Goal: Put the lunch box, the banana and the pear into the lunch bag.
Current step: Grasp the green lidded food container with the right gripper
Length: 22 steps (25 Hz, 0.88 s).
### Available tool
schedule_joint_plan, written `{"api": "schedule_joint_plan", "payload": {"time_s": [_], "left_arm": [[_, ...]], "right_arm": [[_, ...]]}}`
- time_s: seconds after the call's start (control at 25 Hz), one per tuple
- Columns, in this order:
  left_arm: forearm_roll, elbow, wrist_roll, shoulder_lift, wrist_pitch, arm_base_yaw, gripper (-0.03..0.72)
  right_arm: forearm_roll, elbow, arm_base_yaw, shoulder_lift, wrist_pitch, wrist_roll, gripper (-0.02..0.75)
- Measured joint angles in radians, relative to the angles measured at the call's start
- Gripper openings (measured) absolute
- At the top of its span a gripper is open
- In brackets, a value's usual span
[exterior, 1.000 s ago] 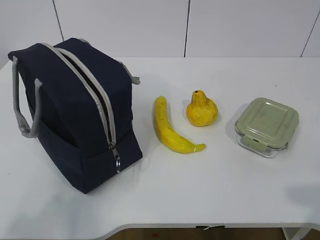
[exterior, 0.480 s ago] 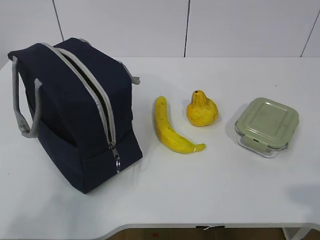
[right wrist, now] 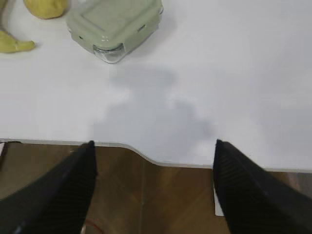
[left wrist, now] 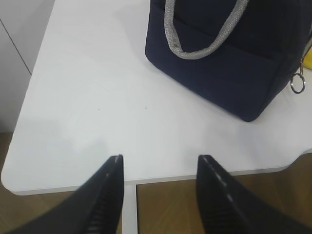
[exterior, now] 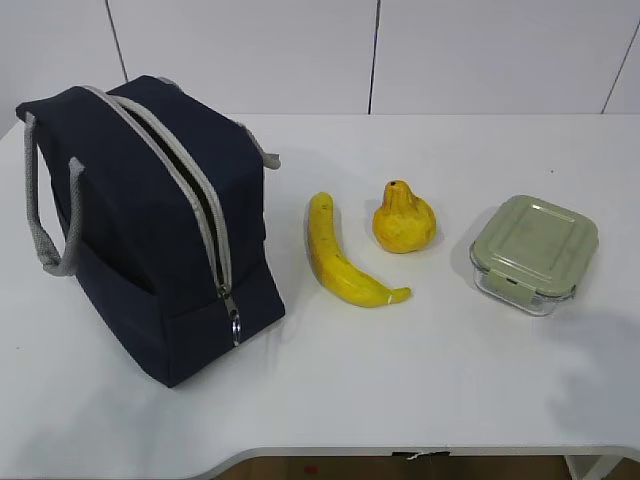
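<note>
- Nothing's been packed yet, so step one is judged barely started.
- lunch bag [exterior: 150, 225] is parked far left, zipper [exterior: 175, 175] apparently open, so it probably doesn't have to be unzipped first.
- banana [exterior: 340, 255], pear [exterior: 403, 220] and lunch box [exterior: 534, 250] are lined up to its right on the table [exterior: 420, 370].
- left gripper [left wrist: 161, 168] and right gripper [right wrist: 153, 156] are both seen spread apart, with nothing grasped.

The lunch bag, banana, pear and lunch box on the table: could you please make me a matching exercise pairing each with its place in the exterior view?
Things:
1. lunch bag
2. banana
3. pear
4. lunch box

Places:
A. farthest right
B. farthest left
C. between the banana and the lunch box
D. just right of the bag

Pairs: 1-B, 2-D, 3-C, 4-A
</note>
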Motion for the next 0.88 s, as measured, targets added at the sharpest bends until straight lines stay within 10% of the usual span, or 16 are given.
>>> {"api": "schedule_joint_plan", "payload": {"time_s": [0.88], "left_arm": [[0.000,0.000,0.000,0.000,0.000,0.000,0.371]], "right_arm": [[0.474,-0.332,0.000,0.732,-0.219,-0.016,0.586]]}}
